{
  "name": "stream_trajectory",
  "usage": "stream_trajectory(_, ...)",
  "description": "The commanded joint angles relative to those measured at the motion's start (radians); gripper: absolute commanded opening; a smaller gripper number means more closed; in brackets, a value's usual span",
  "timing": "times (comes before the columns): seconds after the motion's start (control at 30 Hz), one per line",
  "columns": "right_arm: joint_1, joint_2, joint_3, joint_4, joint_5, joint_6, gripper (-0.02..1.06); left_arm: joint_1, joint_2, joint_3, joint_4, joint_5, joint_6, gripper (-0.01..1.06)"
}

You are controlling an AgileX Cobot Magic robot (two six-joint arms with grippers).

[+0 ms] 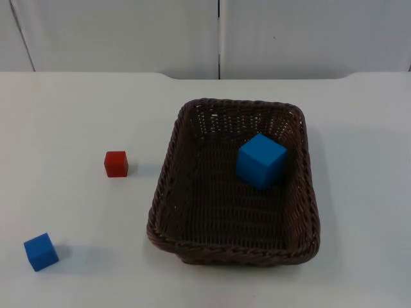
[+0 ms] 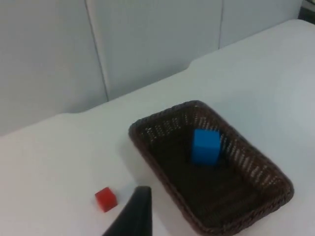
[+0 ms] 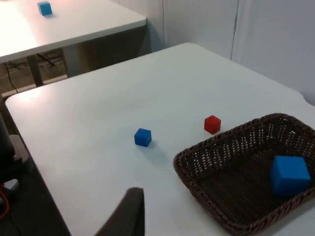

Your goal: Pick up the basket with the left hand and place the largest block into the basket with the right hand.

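In the top view a dark brown wicker basket (image 1: 234, 183) stands on the white table (image 1: 77, 109), right of the middle. A large blue block (image 1: 260, 160) lies inside it, toward the far right of the basket floor and close to the right wall. A small red block (image 1: 116, 163) rests on the table just left of the basket, apart from its rim. A small blue block (image 1: 41, 251) sits well to the left and nearer, far from the basket. The table ends at the grey partition wall (image 1: 128, 32).

In the left wrist view the left gripper (image 2: 132, 216) hangs above the table with one black fingertip in sight; whether its fingers are apart or together cannot be told. It holds nothing that can be seen. The basket (image 2: 211, 172) stands flat on the table (image 2: 49, 162), the large blue block (image 2: 205, 146) inside it near the far end, and the small red block (image 2: 105, 199) lies beside the basket's long side.

In the right wrist view the right gripper (image 3: 125, 216) also hangs above the table (image 3: 88, 103), one dark fingertip in sight, its state not discernible. The basket (image 3: 241, 182) holds the large blue block (image 3: 289, 175). The small red block (image 3: 212, 124) lies just outside the rim, and the small blue block (image 3: 142, 137) lies further off. A second table (image 3: 64, 22) stands beyond, with another blue block (image 3: 45, 8) on it.
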Motion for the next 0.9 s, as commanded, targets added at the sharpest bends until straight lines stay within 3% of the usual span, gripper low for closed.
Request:
stream_trajectory(0.0, 0.007, -0.038, 0.002, -0.014, 0.024, 0.018, 1.05, 0.000, -0.028, 0.007, 0.046, 0.022, -0.045, 1.05)
stream_trajectory(0.07, 0.007, -0.047, 0.002, -0.024, 0.028, 0.030, 1.05, 0.000, -0.047, 0.007, 0.082, 0.030, -0.079, 1.05)
stream_trajectory(0.17, 0.007, -0.098, 0.002, -0.105, 0.073, 0.126, 1.05, 0.000, -0.101, 0.009, 0.166, 0.084, -0.185, 1.05)
stream_trajectory(0.33, 0.007, -0.150, 0.002, -0.152, 0.141, 0.176, 1.05, 0.000, -0.184, 0.077, 0.146, 0.097, -0.190, 1.05)
stream_trajectory(0.57, 0.007, -0.156, 0.002, -0.154, 0.230, 0.176, 1.05, 0.000, -0.340, 0.177, 0.154, 0.097, -0.231, 1.05)
stream_trajectory(0.87, 0.007, -0.156, 0.002, -0.177, 0.279, 0.176, 1.05, 0.000, -0.366, 0.206, 0.194, 0.133, -0.253, 1.05)
